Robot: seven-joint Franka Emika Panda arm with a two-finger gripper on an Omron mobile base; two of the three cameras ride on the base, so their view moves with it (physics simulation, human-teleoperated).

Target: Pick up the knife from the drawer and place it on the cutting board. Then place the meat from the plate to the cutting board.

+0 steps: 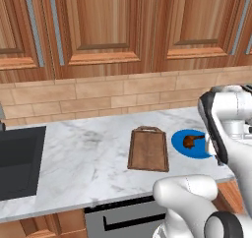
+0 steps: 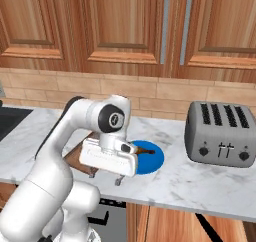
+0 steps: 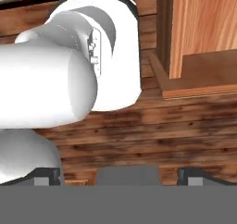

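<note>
Down low by the counter's (image 1: 74, 168) front edge hangs the gripper (image 2: 107, 180), its jaws spread wide, nothing in them. Behind lies the brown cutting board (image 1: 148, 149), bare. Just beside it sits the blue plate (image 1: 181, 144), with the small meat (image 1: 191, 141) on top.

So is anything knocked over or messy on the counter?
No, nothing stands out. The dark-brown wooden cutting board lies flat and bare on the marble counter, the small reddish-brown meat sits on the round blue plate beside it, and the grey toaster stands upright.
</note>
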